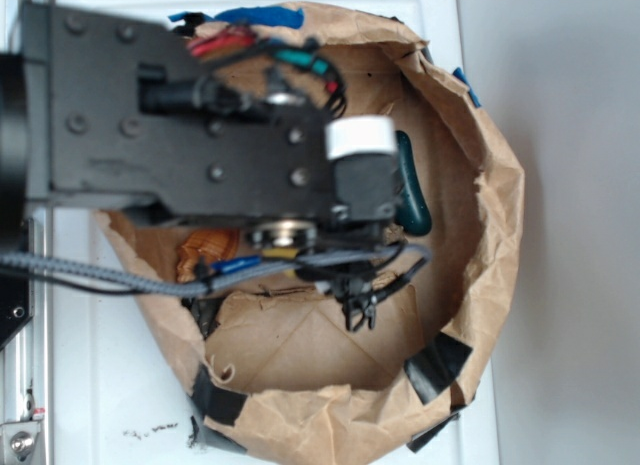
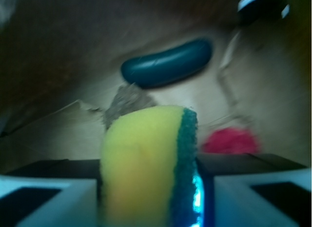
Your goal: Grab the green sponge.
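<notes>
White counter (image 1: 80, 385) carries a crumpled brown paper bag (image 1: 490, 225), taped in black at the rim; the black arm (image 1: 180, 125) reaches over its mouth and hides most of the inside. In the wrist view the gripper (image 2: 151, 188) is clamped on the sponge (image 2: 141, 158), which stands upright between the pads (image 2: 48, 197), yellow foam to the left and green layer to the right. Behind it on the bag floor lie a dark green capsule (image 2: 168, 63) and, lower right, a blurred red thing (image 2: 229, 141).

exterior straight overhead, wrist close inside, both showing paper bag (image 1: 480, 215)
</notes>
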Available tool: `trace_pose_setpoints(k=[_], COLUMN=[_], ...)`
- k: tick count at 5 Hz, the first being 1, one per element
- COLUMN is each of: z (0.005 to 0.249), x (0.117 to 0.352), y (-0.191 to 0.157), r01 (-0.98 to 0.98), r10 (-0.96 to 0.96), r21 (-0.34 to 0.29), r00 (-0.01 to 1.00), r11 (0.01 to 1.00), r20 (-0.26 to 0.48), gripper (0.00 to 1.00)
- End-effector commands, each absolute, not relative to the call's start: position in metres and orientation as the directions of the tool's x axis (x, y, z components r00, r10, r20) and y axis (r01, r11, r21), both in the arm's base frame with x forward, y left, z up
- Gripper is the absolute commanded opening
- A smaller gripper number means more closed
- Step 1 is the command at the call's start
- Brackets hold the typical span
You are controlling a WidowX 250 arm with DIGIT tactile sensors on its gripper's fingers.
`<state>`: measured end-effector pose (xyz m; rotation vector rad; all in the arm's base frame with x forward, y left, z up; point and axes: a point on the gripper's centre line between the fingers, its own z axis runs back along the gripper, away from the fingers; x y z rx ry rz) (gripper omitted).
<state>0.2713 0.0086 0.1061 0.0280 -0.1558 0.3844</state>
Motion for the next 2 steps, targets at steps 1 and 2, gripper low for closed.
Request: trace_pose_setpoints(k=[1, 2], z=[0.1479, 0.1502], x=[0.2541, 0.2455], y=[0.0318, 0.0276], r01=[-0.32, -0.305], r10=[0.32, 0.304], r21=[0.001, -0.029], r00=[0.947, 0.952], r11=[0.948, 0.952], r20=[-0.024, -0.012], gripper=[0.0, 0.0])
